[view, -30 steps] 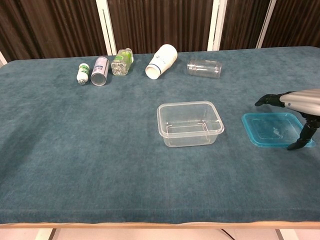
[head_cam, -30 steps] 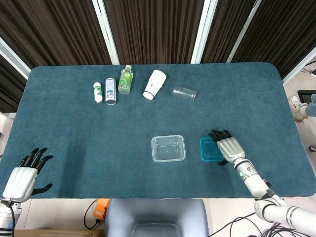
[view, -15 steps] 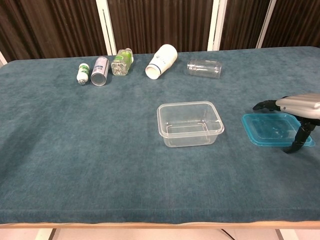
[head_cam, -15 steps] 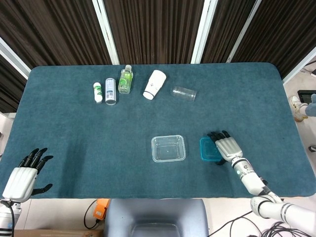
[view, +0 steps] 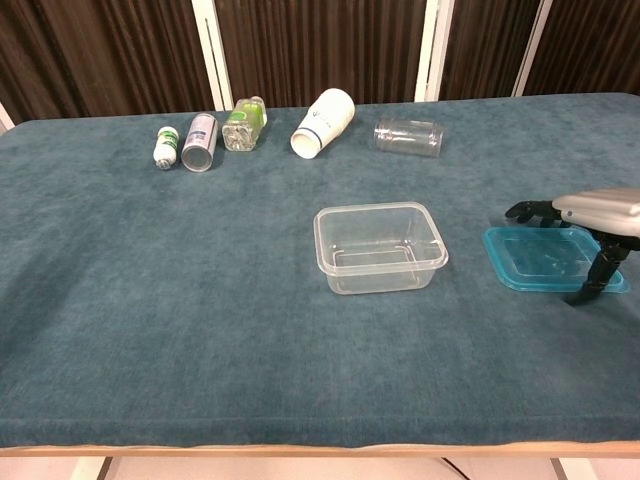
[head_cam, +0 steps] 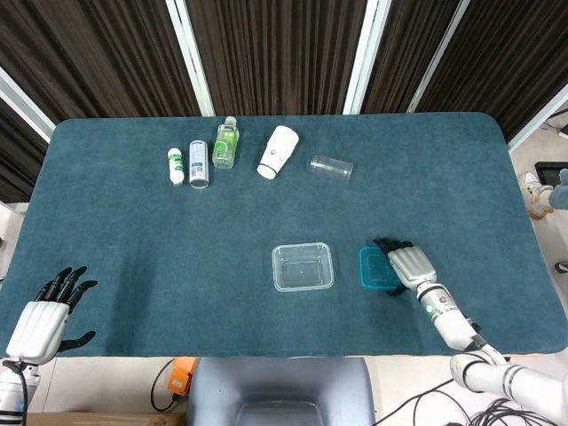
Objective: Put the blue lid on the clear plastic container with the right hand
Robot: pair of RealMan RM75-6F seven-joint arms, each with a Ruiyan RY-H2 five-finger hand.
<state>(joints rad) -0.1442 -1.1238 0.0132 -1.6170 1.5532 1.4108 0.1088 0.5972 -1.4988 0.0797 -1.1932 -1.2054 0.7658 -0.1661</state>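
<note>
The blue lid (head_cam: 373, 269) (view: 538, 258) lies flat on the table, right of the clear plastic container (head_cam: 303, 266) (view: 379, 247), which stands empty with its mouth up. My right hand (head_cam: 409, 264) (view: 592, 209) hovers palm down over the lid's right part. Its fingers curl down at the lid's far edge and its thumb points down at the lid's near right edge. It holds nothing. My left hand (head_cam: 43, 318) rests open at the near left corner of the table, seen only in the head view.
Along the far side lie a small white bottle (head_cam: 176, 165), a silver can (head_cam: 198, 163), a green bottle (head_cam: 225, 142), a white paper cup (head_cam: 279, 152) and a clear cup (head_cam: 330, 167). The table's near edge (view: 320, 447) runs well behind my right hand.
My right hand has sunk slightly toward the lid and drawn a little nearer to me. The lid, the container and the left hand stay where they were.
</note>
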